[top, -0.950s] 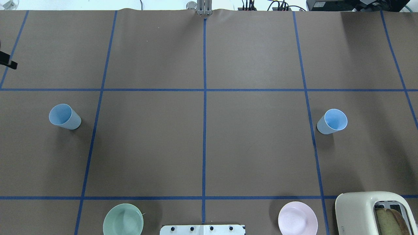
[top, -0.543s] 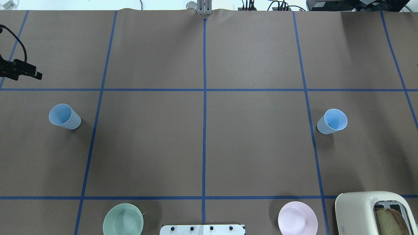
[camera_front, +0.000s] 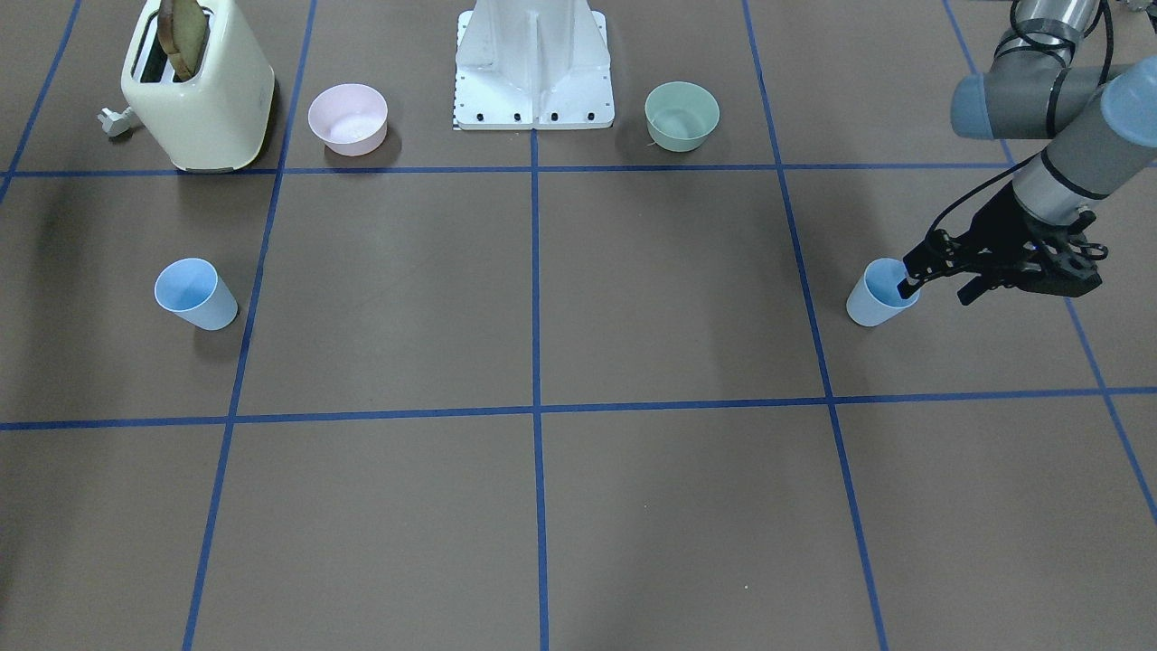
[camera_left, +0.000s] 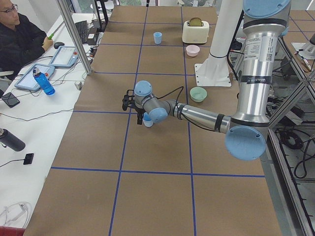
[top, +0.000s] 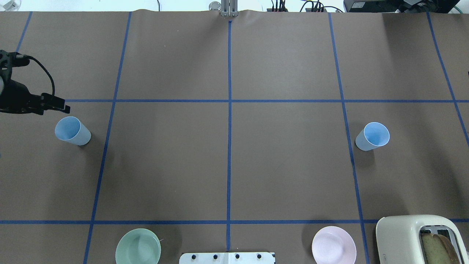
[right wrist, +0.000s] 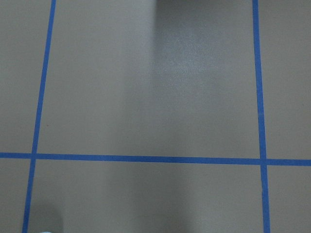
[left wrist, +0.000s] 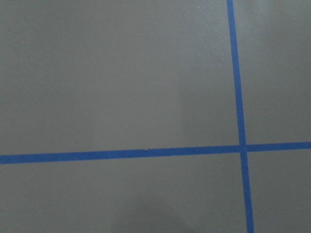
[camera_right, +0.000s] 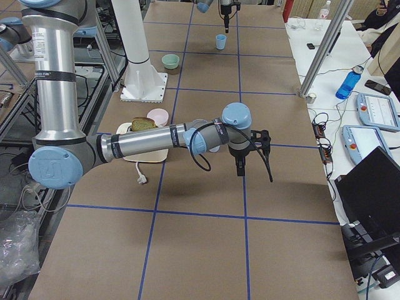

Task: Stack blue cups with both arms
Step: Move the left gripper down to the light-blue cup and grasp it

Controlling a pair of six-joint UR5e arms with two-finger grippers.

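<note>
Overhead exterior view shows both cups standing upright on the brown table (top: 227, 165), far from each other. The left blue cup (top: 72, 131) is in the left column of the blue tape grid and the right blue cup (top: 372, 136) is in the right column. Both are on about the same row, with their open mouths up and nothing inside.

The left gripper (top: 62, 106) comes in from the left edge and sits just beyond the left blue cup, on the side away from the robot, with a small gap to the rim. From across the table its two fingers look spread apart with nothing between them. One fingertip (camera_front: 907, 287) lies over the rim of the cup in that picture, but I cannot tell if it really touches. The side view from the robot's left shows this gripper higher than the cup, pointing down.

The right gripper (camera_right: 240, 170) appears only in the side view from the robot's right. It hangs on the stretched arm, fingers down, above the table and close to a tape line. From there I cannot tell how far its jaws are open, or how it stands relative to the right blue cup.

Near the robot's white pedestal (camera_front: 533, 63) stand a green bowl (top: 138, 246), a pink bowl (top: 333, 245) and a cream toaster (top: 406, 238) with a slice of bread in it.
</note>
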